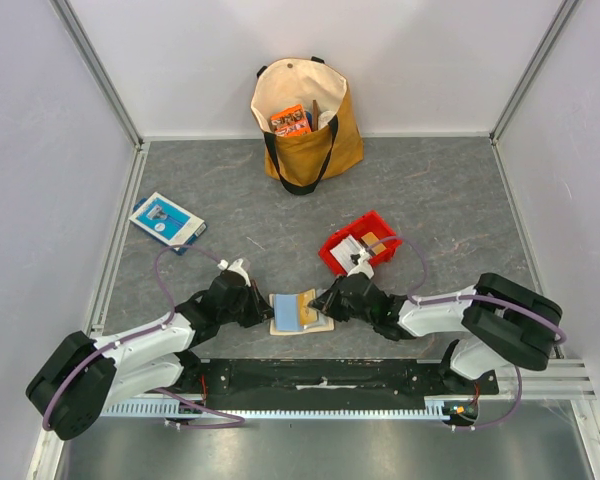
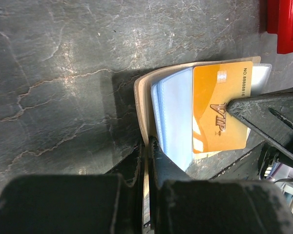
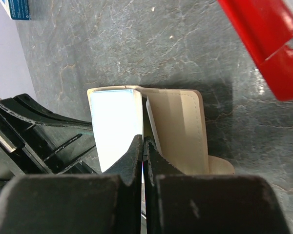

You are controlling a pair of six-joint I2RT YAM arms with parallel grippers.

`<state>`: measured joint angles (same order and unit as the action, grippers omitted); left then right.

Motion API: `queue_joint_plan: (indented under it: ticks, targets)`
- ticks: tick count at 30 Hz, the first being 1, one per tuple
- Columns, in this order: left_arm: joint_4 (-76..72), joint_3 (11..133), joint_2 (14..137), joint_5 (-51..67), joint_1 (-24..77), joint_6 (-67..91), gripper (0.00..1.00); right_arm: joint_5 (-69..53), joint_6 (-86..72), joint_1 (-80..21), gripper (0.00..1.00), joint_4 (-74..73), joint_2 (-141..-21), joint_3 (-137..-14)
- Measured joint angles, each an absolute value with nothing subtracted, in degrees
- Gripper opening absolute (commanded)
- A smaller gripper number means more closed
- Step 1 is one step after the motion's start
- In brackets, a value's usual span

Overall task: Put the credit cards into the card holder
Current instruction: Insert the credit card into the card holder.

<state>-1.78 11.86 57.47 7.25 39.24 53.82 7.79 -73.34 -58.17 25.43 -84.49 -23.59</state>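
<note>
- Beige card holder [image 1: 298,312] lying open on grey table [image 1: 430,200], betw. both grippers, near front edge.
- Left gripper [image 2: 146,148]: fingers pressing together, pinching edge of holder's beige cover.
- Right gripper [image 3: 143,144]: fingers pressing together, pinching orange credit card [image 2: 217,112]; card lying over holder's pale-blue sleeves [image 2: 172,114]. Whether it is sitting in a slot: can't tell.
- Red tray [image 1: 335,255] sitting just behind holder, w/ more credit cards [image 1: 372,243] inside.
- Tan tote bag [image 1: 305,130] standing at back.
- Blue-white box [image 1: 167,220] lying at left.
</note>
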Motion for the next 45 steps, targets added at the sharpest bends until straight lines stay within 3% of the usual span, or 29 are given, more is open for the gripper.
queue_joint_plan:
  ticks: [25,40,41,45]
  targets:
    - [-3.33,10.87,57.49,7.18,39.24,55.83,0.02,10.41,-73.89,-61.98,0.0,31.4,-85.86,-20.84]
    - [-3.38,11.64,59.35,7.57,39.24,55.86,0.02,6.7,-73.95,-62.06,0.0,40.16,-93.56,-22.5]
    - [-3.38,11.64,59.35,7.57,39.24,55.86,0.02,6.13,-73.93,-62.0,0.01,40.42,-94.41,-23.03]
    - [-3.31,11.64,59.33,7.55,39.24,55.86,0.02,5.3,-74.17,-61.95,0.25,42.39,-96.49,-23.66]
